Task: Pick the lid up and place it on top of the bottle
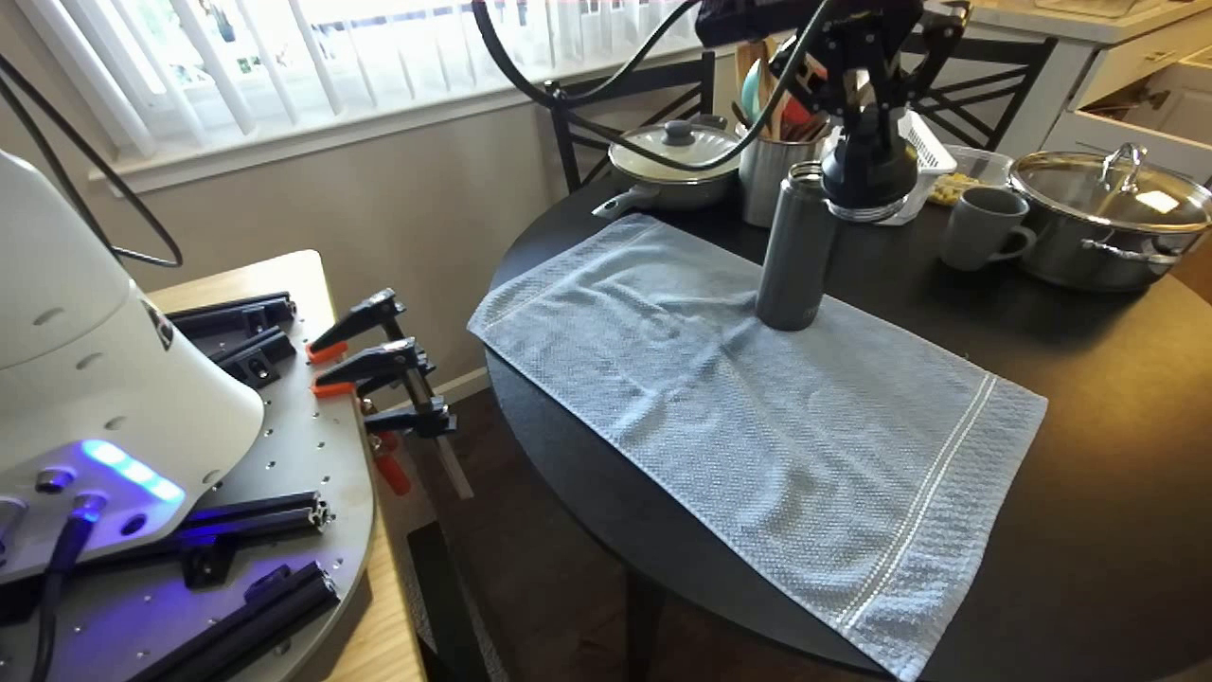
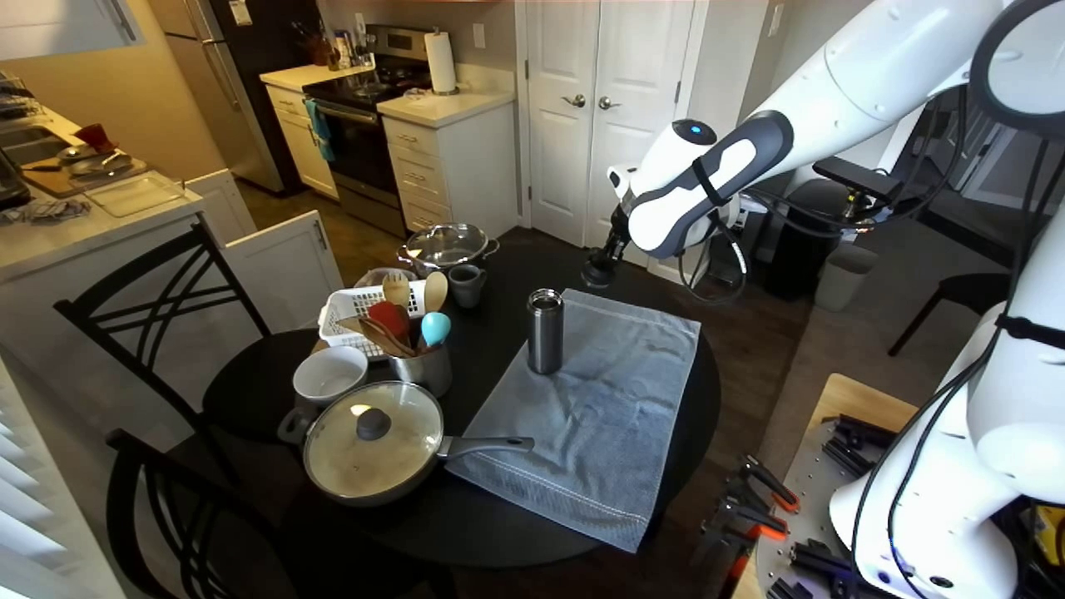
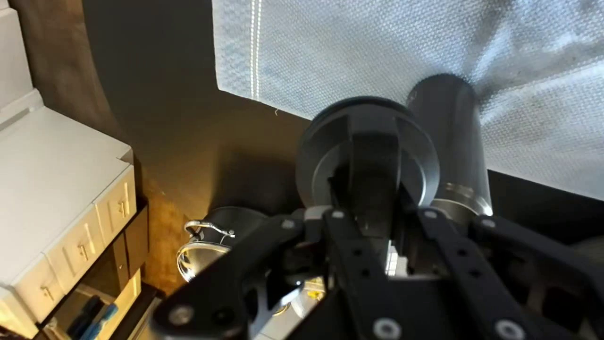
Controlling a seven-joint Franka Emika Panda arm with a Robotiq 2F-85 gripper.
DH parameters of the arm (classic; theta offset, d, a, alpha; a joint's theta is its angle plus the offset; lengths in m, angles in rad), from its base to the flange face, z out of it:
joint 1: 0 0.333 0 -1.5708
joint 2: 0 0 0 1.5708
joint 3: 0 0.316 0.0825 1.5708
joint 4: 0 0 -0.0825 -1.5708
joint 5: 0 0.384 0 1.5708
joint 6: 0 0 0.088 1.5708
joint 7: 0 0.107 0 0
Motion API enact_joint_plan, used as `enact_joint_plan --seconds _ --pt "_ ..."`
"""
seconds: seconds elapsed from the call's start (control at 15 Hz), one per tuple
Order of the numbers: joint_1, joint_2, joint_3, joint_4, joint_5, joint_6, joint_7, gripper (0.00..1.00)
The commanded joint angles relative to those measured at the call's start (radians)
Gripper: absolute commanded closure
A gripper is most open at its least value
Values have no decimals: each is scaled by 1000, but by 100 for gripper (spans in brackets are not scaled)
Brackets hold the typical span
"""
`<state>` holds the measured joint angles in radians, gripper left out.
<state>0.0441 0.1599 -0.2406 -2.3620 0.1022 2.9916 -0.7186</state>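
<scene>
Note the black lid [image 3: 370, 128], clasped by its raised top in the clenched fingers [image 3: 338, 192], as shown in the wrist view. In both exterior views, to be found at the lower end of the fingers, rim downward, held above the dark worktop [image 1: 1089, 511]. To the left of the fingers in an exterior view, compare the grey bottle [image 2: 546, 337]: upright on the towel [image 2: 616, 408], near a long edge, mouth uncovered, apart from the lid. In the wrist view, visible to the right of the fingers' tips, partly hidden behind lid and fingers. Behind the fingers in an exterior view, observe the white basket [image 1: 933, 144]; behind and to their left, the utensil holder [image 1: 767, 189] and, farther left, the lidded pan [image 1: 686, 195]. To the right of the fingers, the mug [image 1: 973, 227] and, just beside it, the pot [image 1: 1070, 256], glass cover [image 1: 1075, 185] on.
</scene>
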Motion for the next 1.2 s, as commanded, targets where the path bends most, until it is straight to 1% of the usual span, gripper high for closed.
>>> enact_joint_plan --seconds 0.0,0.13,0.4,0.47,0.53,0.67,0.8,0.93,1.13 --pt "-14 18 54 54 85 -39 -18 94" --pt "-15 45 67 116 105 -90 -16 94" --pt "-1 120 39 255 63 -189 26 94" --pt "-81 133 112 290 5 -216 74 94" --pt "-87 152 115 333 -13 -256 89 94" --pt "-114 187 140 417 -49 -341 126 94" --pt "-124 211 154 481 -91 -404 163 94" --pt "-128 217 171 523 -114 -457 185 94" --pt "-132 213 207 551 -108 -511 181 94"
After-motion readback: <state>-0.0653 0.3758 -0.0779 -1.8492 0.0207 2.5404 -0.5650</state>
